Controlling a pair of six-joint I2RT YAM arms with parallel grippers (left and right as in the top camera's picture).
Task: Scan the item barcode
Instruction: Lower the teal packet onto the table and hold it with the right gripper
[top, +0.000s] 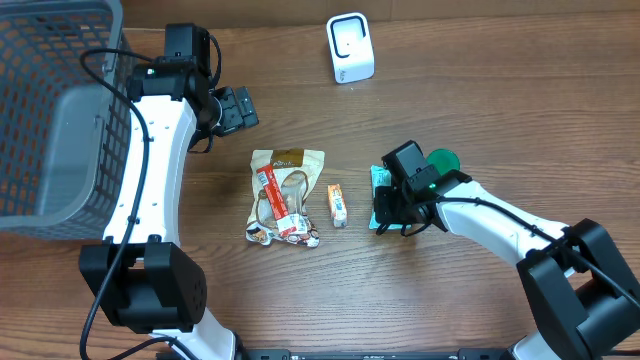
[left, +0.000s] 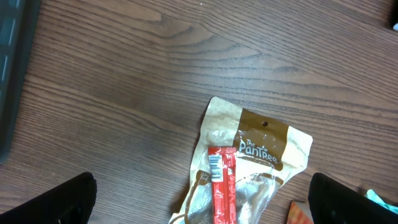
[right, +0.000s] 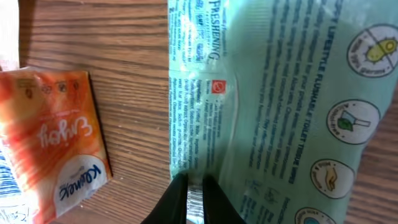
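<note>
A mint-green flushable tissue pack (right: 280, 93) lies on the wooden table, printed side up. My right gripper (right: 194, 180) is shut on a crinkled fold at the pack's near edge, with the film pinched between its black fingers. From overhead the same pack (top: 381, 180) pokes out from under the right gripper (top: 386, 212). The white barcode scanner (top: 350, 48) stands at the back of the table. My left gripper (left: 199, 208) hangs open and empty above a tan snack pouch (left: 261, 149) with a red stick pack (left: 222, 183) lying on it.
A small orange tissue packet (top: 337, 203) lies between the pouch (top: 288, 190) and the green pack. A grey wire basket (top: 50, 110) fills the far left. A green round object (top: 443, 158) sits just behind the right arm.
</note>
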